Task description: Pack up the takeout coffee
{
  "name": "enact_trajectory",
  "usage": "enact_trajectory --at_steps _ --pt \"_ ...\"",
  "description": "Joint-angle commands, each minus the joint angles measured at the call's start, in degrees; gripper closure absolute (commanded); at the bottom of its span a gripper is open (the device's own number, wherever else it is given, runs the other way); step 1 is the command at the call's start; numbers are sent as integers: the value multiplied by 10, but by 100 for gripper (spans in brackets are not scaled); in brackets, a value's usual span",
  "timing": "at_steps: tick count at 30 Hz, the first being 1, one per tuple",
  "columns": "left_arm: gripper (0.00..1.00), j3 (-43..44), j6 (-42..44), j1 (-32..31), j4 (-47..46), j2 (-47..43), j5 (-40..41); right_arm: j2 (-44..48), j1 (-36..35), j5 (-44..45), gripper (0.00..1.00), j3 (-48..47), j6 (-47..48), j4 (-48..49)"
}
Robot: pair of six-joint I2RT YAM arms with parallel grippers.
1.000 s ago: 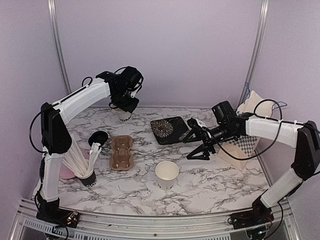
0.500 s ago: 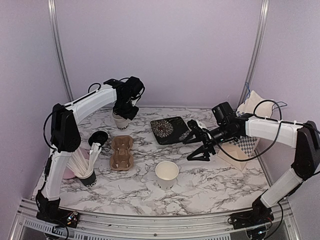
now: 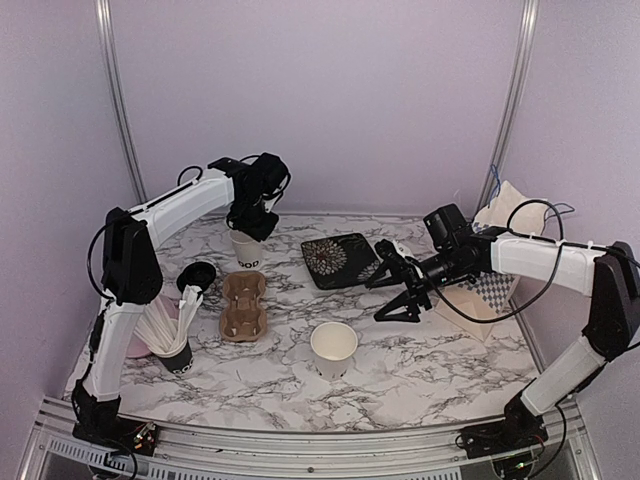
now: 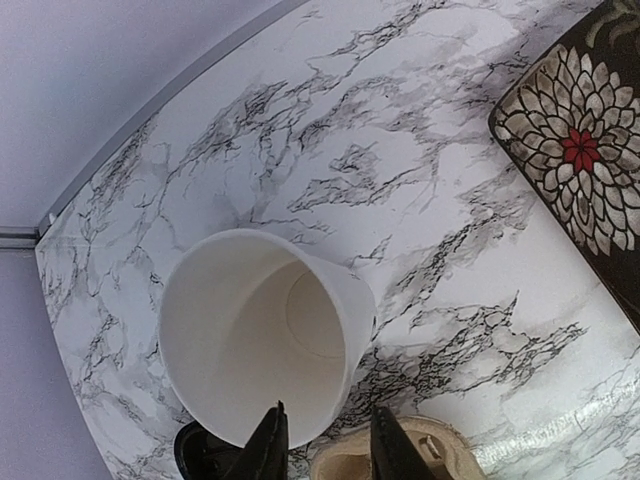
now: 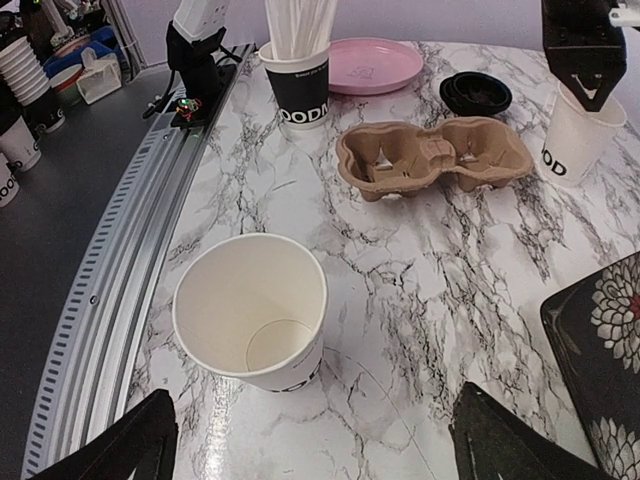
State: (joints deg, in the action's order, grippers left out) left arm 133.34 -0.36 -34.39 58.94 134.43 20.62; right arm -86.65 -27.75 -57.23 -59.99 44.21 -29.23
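The step in hand is judged to be the bringing of the first paper cup to the cardboard tray. The cup, without lid, is being released by the left gripper, just behind the tray. The second cup is seen nearer the front. The right gripper is spread apart, empty. Next, the cup must be left upright behind the tray.

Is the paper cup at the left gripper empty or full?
Empty. The left wrist view looks straight into the paper cup and shows its bare white bottom, with no liquid inside.
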Motion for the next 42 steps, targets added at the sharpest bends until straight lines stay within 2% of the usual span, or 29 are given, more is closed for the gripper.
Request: enact_trajectory --at_steps 1,5,7,11,19,21,24,28,30,32,37,42 --pt "65 22 1 -11 8 -56 7 3 -5 -5 8 -15 4 -12" --pt "60 9 1 -41 -2 -132 2 11 -7 13 10 -34 14 -33" --pt "54 -23 1 -57 -7 -175 -3 17 -13 28 11 -50 24 -53" --pt "45 -102 -11 -66 -1 -244 54 38 -16 53 12 -58 29 -64" --pt "45 -150 -32 -47 40 -339 132 51 -19 70 13 -33 22 -43" --pt "45 -154 -35 -41 55 -371 120 56 -19 72 13 -25 21 -36" --pt "48 -180 -41 -46 65 -403 31 59 -18 74 13 -14 17 -19" --pt "64 -250 -53 -52 73 -401 -48 47 -20 70 14 -13 15 -15" --pt "67 -286 -55 -56 79 -383 -57 41 -20 68 15 -12 17 -15" --pt "66 -313 -64 -61 79 -358 -39 40 -22 69 15 -9 17 -13" --pt "54 -318 -82 -60 62 -290 38 41 -23 70 15 3 18 -4" --pt "52 -307 -81 -49 45 -230 63 42 -23 70 15 12 18 -5"
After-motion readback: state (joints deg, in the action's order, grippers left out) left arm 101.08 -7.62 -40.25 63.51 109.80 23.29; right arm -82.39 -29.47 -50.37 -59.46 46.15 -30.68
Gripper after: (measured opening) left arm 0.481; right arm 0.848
